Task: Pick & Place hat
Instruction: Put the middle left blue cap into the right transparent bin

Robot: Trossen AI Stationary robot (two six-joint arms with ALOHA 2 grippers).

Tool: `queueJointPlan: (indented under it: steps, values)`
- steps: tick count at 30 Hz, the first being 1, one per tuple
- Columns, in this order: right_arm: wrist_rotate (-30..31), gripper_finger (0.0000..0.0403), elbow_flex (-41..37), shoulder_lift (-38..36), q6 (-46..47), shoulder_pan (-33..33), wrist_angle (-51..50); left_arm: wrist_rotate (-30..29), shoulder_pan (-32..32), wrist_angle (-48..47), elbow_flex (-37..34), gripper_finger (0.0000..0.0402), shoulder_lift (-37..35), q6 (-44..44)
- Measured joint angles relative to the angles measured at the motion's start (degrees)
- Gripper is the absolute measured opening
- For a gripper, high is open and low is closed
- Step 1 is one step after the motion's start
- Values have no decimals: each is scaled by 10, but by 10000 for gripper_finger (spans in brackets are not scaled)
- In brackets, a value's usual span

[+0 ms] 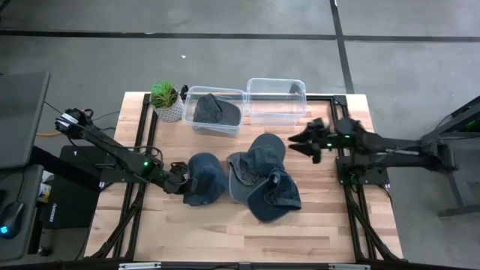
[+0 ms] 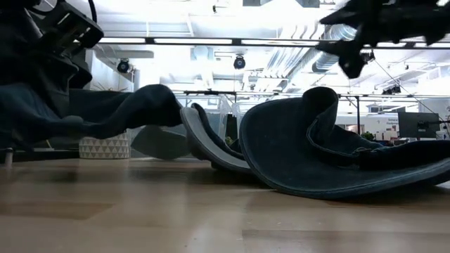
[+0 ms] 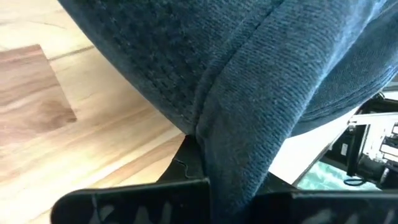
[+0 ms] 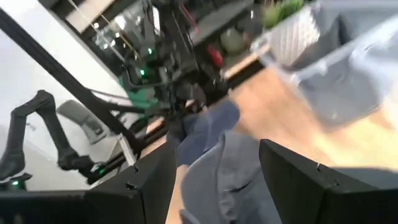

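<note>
Several dark blue hats are on the wooden table. My left gripper (image 1: 182, 180) is shut on the leftmost hat (image 1: 205, 178), which also fills the left wrist view (image 3: 261, 74). Two more hats (image 1: 259, 161) (image 1: 274, 196) lie overlapping to its right, resting on their brims. Another hat (image 1: 215, 111) lies inside the left clear bin (image 1: 196, 126). My right gripper (image 1: 298, 141) hovers open above the table's right side, beyond the hats, with nothing between its fingers (image 4: 298, 180). My left gripper pinches the hat's left edge (image 3: 214, 165) between its two fingers, where the cloth bunches into a fold. The fingers slant down from the table's left side. The gripped side is raised off the wood (image 2: 126, 112); whether the hat's far side rests anywhere, I cannot tell.
A second clear bin (image 1: 276, 99) stands beside the first at the back of the table. A small potted plant (image 1: 166, 101) sits at the back left. Bare wood (image 1: 225, 232) stretches along the near edge.
</note>
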Motion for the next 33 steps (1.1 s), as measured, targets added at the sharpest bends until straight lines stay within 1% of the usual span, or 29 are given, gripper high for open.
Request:
queueJointPlan:
  steps: [3, 5, 6, 8, 11, 14, 20, 23, 28, 33]
  values:
    - [-1, 222, 18, 89, 20, 9, 48, -3, 0, -2, 0, 0, -4, 0]
    - [-8, 222, 29, 143, 5, 19, 90, -3, 0, -4, 0, 0, -4, 0]
    - [-15, 222, 36, 168, -21, 27, 108, -4, 0, -4, 0, 0, -4, 0]
    - [-24, 222, 52, 215, -103, 51, 122, -4, 0, -4, 0, 0, -4, 2]
    - [-11, 222, 91, 280, -249, 96, 119, -4, 0, -4, 0, 0, -4, 3]
    - [41, 222, 136, 340, -378, 142, 104, -4, 0, -4, 0, 0, -4, 4]
    - [207, 222, 221, 447, -572, 215, 81, -5, 0, 0, 0, 0, -4, 4]
    - [273, 222, 254, 494, -625, 238, 71, -4, 0, 9, 0, 0, -4, 4]
    - [329, 222, 288, 555, -693, 271, 69, -5, 0, 27, 1, 0, -4, 4]
    - [394, 222, 311, 595, -765, 306, 87, -4, 0, 47, 1, 0, -4, 18]
